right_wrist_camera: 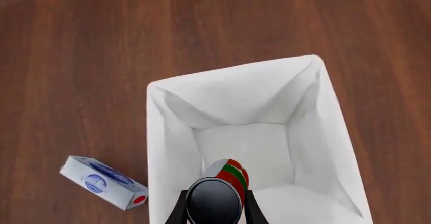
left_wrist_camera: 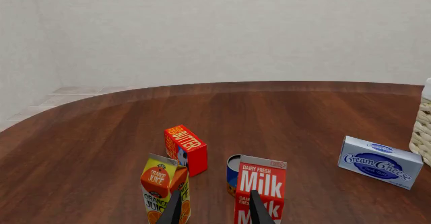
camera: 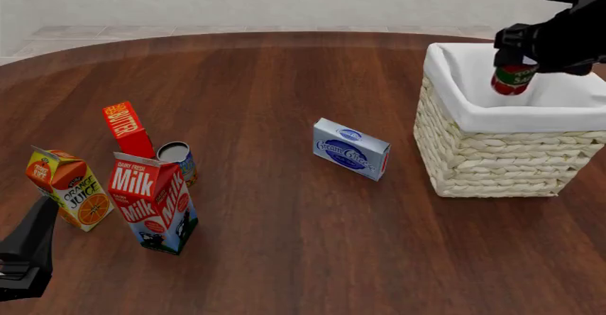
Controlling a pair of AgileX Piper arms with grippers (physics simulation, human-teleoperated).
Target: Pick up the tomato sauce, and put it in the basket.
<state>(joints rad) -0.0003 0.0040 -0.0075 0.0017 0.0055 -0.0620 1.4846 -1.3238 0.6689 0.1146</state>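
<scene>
— Above the big square straw-coloured wicker basket (camera: 502,159) with the white cloth lining, what has the right gripper (camera: 519,65) got?

— Its jaws are closed onto the small red-labelled tomato sauce can (camera: 512,79) with the green band, gripping it by the sides. The can hangs over the basket's opening, not resting on the lining; the right wrist view shows its dark top (right_wrist_camera: 213,203) between the fingers with the white interior below.

— And the left gripper (left_wrist_camera: 214,210)?

— Low at the near left of the dark wooden surface (camera: 284,81), holding nothing. Its two dark fingers stand apart in the left wrist view.

— What sits in front of it?

— A red and white milk carton (camera: 153,203), an orange juice carton (camera: 68,189) to its left, a red butter box (camera: 128,129) behind, and a bluish-labelled can (camera: 178,160) just beside the milk.

— Anything near the basket?

— A blue and white cream cheese box (camera: 351,148), on the surface to the basket's left, apart from it.
</scene>
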